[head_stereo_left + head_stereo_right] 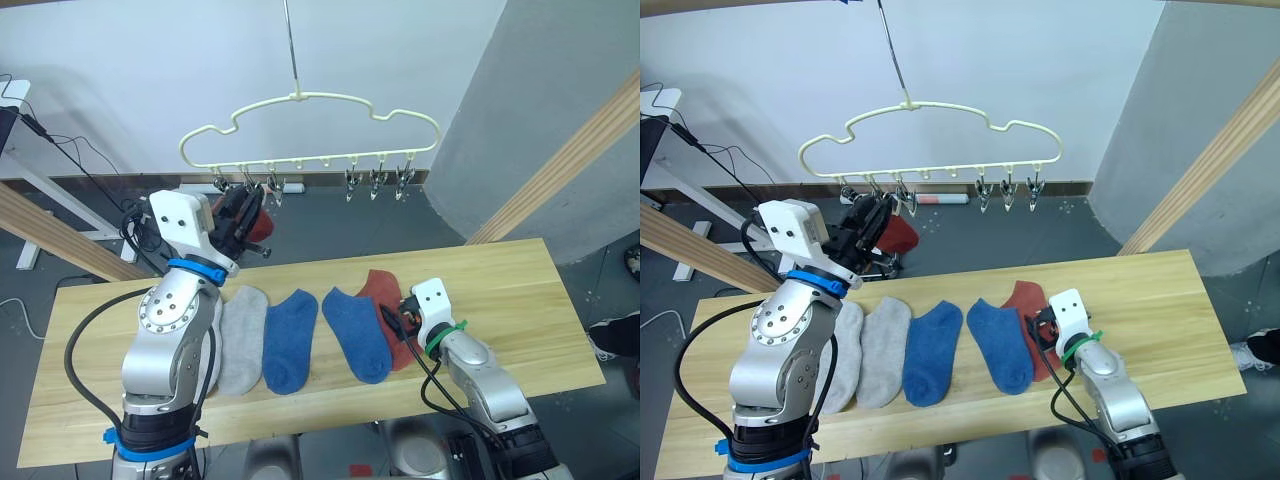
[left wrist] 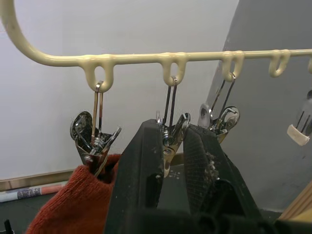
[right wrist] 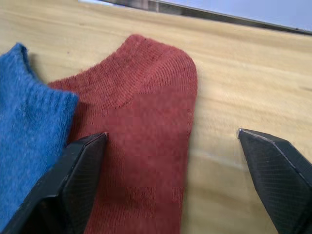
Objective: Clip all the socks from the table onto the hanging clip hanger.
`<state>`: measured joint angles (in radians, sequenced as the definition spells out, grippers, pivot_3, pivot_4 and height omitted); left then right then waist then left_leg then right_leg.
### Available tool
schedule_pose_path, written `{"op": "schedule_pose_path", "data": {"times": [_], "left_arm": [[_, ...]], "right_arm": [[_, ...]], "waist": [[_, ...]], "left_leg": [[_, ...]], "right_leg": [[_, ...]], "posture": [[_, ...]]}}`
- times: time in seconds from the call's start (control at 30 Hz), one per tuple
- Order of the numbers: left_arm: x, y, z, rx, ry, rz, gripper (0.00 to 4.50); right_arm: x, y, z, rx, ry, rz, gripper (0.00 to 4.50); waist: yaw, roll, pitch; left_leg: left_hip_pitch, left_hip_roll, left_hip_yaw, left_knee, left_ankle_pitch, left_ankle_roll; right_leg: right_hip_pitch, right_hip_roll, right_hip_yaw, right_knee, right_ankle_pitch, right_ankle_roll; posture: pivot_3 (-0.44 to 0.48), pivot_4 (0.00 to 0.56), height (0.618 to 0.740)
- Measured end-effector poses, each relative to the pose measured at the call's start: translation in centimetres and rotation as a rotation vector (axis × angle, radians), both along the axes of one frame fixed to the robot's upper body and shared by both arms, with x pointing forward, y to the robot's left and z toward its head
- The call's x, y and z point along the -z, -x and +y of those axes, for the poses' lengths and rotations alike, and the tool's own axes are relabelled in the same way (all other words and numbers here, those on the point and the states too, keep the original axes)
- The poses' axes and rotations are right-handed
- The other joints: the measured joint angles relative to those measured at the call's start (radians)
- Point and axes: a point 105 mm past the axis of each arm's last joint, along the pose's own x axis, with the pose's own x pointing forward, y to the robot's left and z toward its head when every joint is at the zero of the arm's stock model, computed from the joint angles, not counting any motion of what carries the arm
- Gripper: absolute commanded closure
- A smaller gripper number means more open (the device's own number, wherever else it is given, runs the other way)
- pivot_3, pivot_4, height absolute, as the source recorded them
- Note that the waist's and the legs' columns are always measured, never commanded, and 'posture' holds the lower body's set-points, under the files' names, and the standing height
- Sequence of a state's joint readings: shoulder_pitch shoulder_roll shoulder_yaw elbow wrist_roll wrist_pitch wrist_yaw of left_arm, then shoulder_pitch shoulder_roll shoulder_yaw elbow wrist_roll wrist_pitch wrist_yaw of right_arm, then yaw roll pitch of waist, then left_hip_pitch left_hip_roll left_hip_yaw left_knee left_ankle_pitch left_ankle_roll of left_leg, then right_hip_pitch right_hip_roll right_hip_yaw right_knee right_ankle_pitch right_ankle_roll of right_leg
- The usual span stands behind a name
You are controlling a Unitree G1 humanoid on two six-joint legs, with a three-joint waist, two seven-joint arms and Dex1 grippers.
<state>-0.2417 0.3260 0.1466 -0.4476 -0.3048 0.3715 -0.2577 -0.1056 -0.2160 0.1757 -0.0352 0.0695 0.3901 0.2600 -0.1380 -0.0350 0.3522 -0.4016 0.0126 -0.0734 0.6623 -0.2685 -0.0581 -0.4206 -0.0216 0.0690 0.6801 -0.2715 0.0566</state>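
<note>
At the long wooden table [image 1: 520, 290], we count five socks lying flat in a row on the tabletop: two grey ones [image 1: 243, 335] toward its left end, the outer one half behind our raised arm, two blue ones [image 1: 291, 338] at mid-table, and one rust-red sock [image 3: 146, 136] toward the right, its edge tucked under the neighbouring blue sock. A sixth, also rust-red [image 2: 73, 204], already hangs from the end clip of the pale-yellow clip hanger [image 1: 310, 98], which is suspended beyond the far edge of the table. Along the hanger's bar we make out about six metal clips [image 1: 378, 182], though the ones behind the raised arm are hard to separate. Our left gripper [image 2: 174, 146] is pressed together on the handles of the second clip [image 2: 169, 134]. Our right gripper [image 3: 173, 183] hovers with fingers spread wide over the red sock on the table. We judge the socks light, limp and easily bunched, so a pinch at the ribbed cuff should carry one cleanly
</note>
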Motion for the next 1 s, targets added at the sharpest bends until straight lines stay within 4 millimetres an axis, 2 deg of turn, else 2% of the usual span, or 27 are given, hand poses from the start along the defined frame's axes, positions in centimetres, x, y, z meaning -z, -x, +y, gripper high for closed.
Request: {"op": "schedule_pose_path", "data": {"times": [0.03,0.07,0.27,0.43,0.63,0.9,1.0], "left_arm": [[0.0,0.0,0.0,0.002,0.002,0.001,3.99],[0.0,0.0,0.0,0.004,0.001,0.003,3.99],[0.2,0.2,0.0,0.012,-0.003,0.011,3.99],[0.2,0.2,0.1,0.011,-0.003,0.012,3.99],[0.2,0.2,0.2,0.010,-0.003,0.013,3.99],[0.2,0.2,0.2,0.011,-0.003,0.013,3.99],[0.2,0.3,0.1,0.019,-0.005,0.013,3.99]], "right_arm": [[0.0,0.0,0.0,-0.001,-0.001,0.000,1.23],[0.0,0.0,0.0,-0.002,0.000,0.000,1.31],[-0.2,-0.1,0.1,0.006,-0.015,-0.004,1.31],[-1.2,-1.3,0.8,-0.002,-0.028,-0.035,1.31],[-1.2,-2.2,1.8,-0.023,-0.051,-0.025,1.31],[-0.9,-2.9,2.0,-0.028,0.004,-0.026,1.31],[-0.8,-3.0,2.0,-0.018,0.015,-0.023,1.90]], "waist": [[0.000,0.000,0.000],[0.000,0.000,0.000],[0.000,0.000,0.000],[0.000,0.000,0.000],[0.000,0.000,0.000],[0.000,0.000,0.000],[0.000,0.000,0.000]], "left_leg": [[0.000,0.000,0.000,0.000,0.000,0.000],[0.000,0.000,0.000,0.000,0.000,0.000],[0.000,0.000,0.000,0.000,0.000,0.000],[0.000,0.000,0.000,0.000,0.000,0.000],[0.000,0.000,0.000,0.000,0.000,0.000],[0.000,0.000,0.000,0.000,0.000,0.000],[0.000,0.000,0.000,0.000,0.000,0.000]], "right_leg": [[0.000,0.000,0.000,0.000,0.000,0.000],[0.000,0.000,0.000,0.000,0.000,0.000],[0.000,0.000,0.000,0.000,0.000,0.000],[0.000,0.000,0.000,0.000,0.000,0.000],[0.000,0.000,0.001,0.000,0.000,0.000],[0.000,0.000,0.000,0.000,0.000,-0.001],[0.000,0.000,0.000,0.000,0.001,-0.001]], "posture": [[-0.198,0.355,0.737],[-0.190,0.348,0.737],[-0.190,0.348,0.737],[-0.192,0.347,0.737],[-0.190,0.348,0.737],[-0.188,0.347,0.737],[-0.188,0.347,0.737]]}}
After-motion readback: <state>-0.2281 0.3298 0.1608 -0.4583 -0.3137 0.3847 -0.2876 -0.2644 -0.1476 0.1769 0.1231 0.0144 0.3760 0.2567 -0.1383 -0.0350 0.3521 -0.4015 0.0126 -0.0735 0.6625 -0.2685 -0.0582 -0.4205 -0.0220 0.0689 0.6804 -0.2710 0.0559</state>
